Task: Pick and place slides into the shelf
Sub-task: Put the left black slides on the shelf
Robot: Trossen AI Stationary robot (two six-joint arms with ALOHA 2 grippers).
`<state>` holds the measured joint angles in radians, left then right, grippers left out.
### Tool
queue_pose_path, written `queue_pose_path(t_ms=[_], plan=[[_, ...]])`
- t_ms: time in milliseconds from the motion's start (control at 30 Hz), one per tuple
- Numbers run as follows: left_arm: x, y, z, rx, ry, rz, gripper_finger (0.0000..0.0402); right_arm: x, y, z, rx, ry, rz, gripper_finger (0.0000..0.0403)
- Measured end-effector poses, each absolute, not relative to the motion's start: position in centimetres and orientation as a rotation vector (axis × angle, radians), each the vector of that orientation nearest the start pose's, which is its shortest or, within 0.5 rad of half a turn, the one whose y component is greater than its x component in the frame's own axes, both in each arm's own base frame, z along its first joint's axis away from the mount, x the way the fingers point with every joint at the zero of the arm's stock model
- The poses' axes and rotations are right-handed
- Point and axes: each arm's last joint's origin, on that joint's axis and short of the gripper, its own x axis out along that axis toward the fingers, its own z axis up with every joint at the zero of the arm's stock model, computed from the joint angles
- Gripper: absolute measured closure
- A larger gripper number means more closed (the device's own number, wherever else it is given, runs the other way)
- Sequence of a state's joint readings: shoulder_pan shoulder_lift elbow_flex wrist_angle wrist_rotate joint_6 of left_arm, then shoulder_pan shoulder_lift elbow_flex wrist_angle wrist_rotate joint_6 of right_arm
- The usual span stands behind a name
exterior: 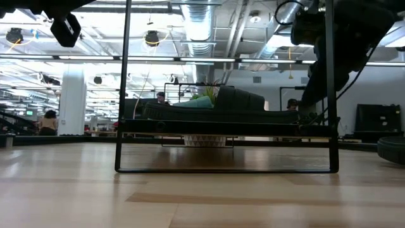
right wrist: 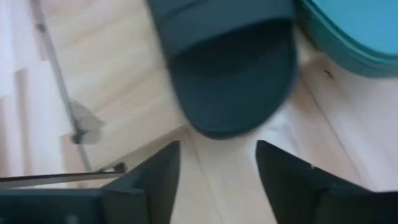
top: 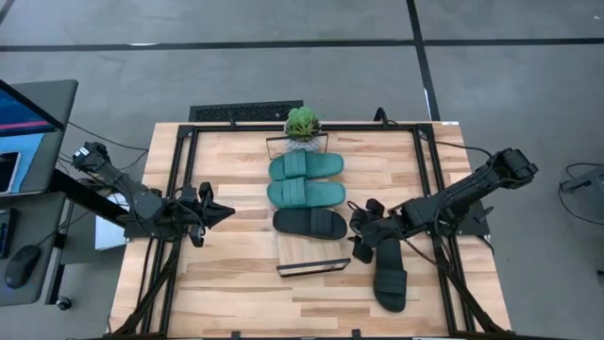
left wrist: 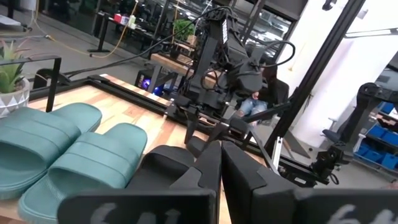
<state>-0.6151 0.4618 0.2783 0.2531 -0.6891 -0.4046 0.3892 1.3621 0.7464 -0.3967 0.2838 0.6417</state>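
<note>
Three slides sit on the shelf (top: 307, 255); the last black slide (top: 389, 276) lies on the worktop (top: 226, 293). Our right hand (top: 361, 227) hangs released near the shelved black slide (top: 310, 223) and could nudge it. Our left hand (top: 226, 214) waits clenched.

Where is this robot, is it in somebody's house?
Probably not: it looks like a big lab or workshop. Exposed ceiling pipes, rows of desks with people working behind, and a computer monitor beside the robot's table.

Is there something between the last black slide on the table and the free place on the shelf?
Nothing visible. The black slide lies right of the shelf, whose near end is bare. The open right gripper hovers beside it.
</note>
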Motion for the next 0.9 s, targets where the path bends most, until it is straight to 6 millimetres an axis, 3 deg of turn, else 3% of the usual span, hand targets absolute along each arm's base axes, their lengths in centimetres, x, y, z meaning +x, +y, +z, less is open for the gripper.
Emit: queue_pose_path(t_ms=[200, 367, 767, 900], plan=[[11.3, -5.7, 24.2, -0.449, -0.069, 0.062, 0.0401, 22.7, 8.3, 18.6, 0.282, 0.979, -0.320, 0.0316], [11.3, -5.7, 24.1, -0.447, -0.067, 0.062, 0.0401, 22.7, 8.4, 18.6, 0.312, 0.981, -0.308, 0.0394], [11.3, -5.7, 24.1, -0.447, -0.060, 0.064, 0.0401, 23.6, 9.2, 19.5, 0.261, 0.942, -0.110, 0.0400], [11.3, -5.7, 24.0, -0.442, -0.054, 0.065, 0.0401, 24.0, 9.0, 19.6, 0.230, 0.966, 0.046, 0.0402]])
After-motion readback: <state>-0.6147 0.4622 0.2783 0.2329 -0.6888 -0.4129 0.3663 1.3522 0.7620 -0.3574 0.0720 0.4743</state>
